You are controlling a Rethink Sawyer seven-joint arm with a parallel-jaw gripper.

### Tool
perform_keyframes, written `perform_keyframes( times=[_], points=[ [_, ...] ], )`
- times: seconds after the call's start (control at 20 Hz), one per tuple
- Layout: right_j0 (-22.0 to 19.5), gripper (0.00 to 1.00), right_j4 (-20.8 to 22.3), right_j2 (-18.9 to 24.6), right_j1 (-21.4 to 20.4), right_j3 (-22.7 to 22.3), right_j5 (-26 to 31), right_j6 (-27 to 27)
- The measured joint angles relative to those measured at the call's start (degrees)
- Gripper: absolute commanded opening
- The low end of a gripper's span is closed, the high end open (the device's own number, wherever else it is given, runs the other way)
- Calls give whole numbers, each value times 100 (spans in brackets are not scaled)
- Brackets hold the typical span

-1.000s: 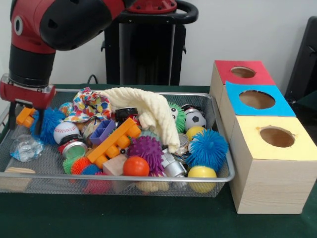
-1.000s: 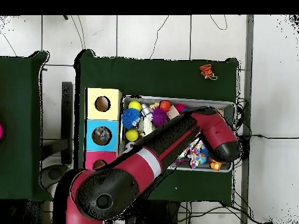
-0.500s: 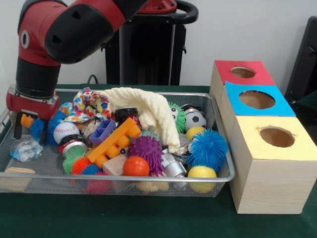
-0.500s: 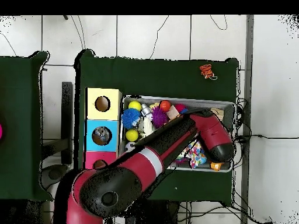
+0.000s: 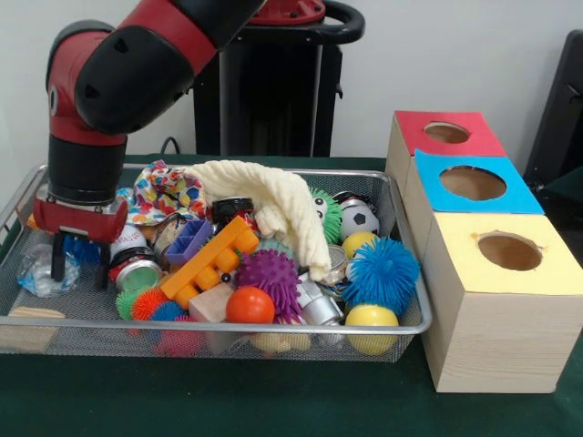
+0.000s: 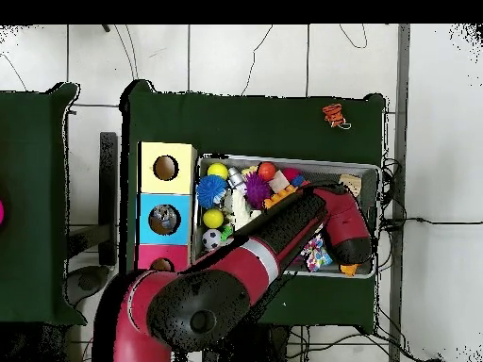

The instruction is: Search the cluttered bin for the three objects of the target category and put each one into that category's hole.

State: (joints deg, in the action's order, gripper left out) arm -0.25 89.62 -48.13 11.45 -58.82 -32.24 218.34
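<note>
arm (image 6: 283, 236): covers bin (image 6: 368, 170) middle overhead | wood block (image 5: 27, 328): cut by left edge

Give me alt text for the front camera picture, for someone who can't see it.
A red and black robot arm reaches down into the left end of a wire mesh bin crammed with toys, its open gripper low among them. Right of the bin stand three wooden boxes with round holes, topped red, blue and yellow.
</note>
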Motion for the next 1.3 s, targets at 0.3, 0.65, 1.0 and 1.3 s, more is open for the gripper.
perform_keyframes(
  times=[0.3,0.65,1.0,1.3],
  points=[
    [-66,100,-66,59,-39,0,154,-260],
    [214,100,279,-224,317,15,258,-267],
    [566,100,753,-719,902,52,261,-264],
    [705,100,1004,-1002,1286,56,245,-236]
  ],
)
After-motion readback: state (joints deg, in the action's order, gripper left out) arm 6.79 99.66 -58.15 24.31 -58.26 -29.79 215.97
